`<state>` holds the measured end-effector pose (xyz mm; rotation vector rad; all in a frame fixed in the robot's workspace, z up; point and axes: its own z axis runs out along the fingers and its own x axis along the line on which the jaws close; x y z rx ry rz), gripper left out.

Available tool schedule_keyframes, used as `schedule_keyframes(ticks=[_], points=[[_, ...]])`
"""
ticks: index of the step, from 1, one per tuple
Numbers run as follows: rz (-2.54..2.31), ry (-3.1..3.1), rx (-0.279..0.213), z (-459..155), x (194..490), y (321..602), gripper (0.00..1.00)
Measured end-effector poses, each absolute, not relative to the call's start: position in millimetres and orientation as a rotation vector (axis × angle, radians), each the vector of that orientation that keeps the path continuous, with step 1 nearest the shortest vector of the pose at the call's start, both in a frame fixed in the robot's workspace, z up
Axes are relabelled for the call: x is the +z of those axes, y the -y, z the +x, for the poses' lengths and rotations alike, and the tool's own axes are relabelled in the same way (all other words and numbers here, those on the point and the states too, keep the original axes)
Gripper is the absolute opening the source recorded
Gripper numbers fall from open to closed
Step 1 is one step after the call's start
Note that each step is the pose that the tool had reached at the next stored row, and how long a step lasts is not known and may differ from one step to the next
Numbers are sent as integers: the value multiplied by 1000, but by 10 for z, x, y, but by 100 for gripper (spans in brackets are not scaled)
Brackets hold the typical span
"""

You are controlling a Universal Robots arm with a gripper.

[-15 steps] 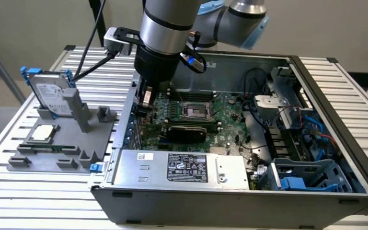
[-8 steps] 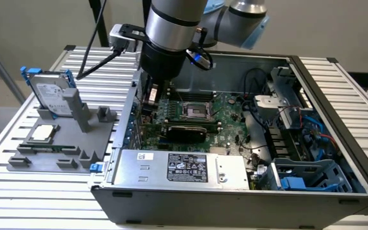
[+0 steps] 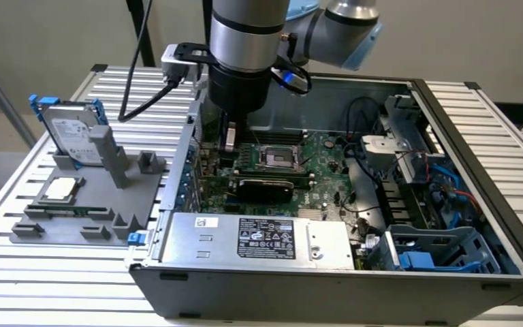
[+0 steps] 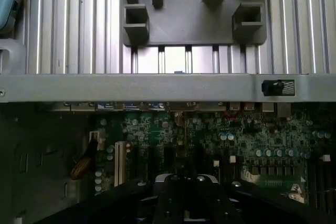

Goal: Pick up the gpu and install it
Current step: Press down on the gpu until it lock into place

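Seen from my remote station, the Universal Robots arm reached down into the open computer case (image 3: 334, 289), its gripper (image 3: 229, 139) lowered beside the case wall on the exterior view's left. No brand name could be read anywhere. The power supply (image 3: 198, 242) carried a black label (image 3: 266, 240) with white print and symbols, and a small white barcode sticker (image 3: 207, 222), all too fine for me to make out. The hard drive (image 3: 73, 133), standing in blue rails on the grey fixture (image 3: 148, 182) outside the case, bore a white label I could not read either. The small square processor chip (image 3: 62, 189) lay on the same fixture.

The gpu (image 3: 266, 187) sat inside the case as a dark, narrow card across the green motherboard (image 3: 325, 153), just in front of the processor socket (image 3: 275, 158). The gripper hung near the card's end on the exterior view's left, on the socket's side of it; whether they touched was not clear from here. The pincer was closed.

In the wrist view the gripper (image 4: 186, 203) was a black shape over the motherboard (image 4: 236, 129), with the case wall (image 4: 157, 87) and the fixture (image 4: 184, 24) beyond it.
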<state>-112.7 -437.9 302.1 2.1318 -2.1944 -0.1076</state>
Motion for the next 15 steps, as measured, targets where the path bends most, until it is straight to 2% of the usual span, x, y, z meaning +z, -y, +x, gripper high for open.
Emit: schedule_keyframes(ticks=[5, 7, 9, 15], points=[[2183, 2238, -10, -1094, 3021, 4382, 11], [2196, 2250, 14, -1062, 3021, 4385, 11], [2201, 2256, -2, -1030, 3024, 4391, 11], [2201, 2256, -2, -1030, 3025, 4391, 11]])
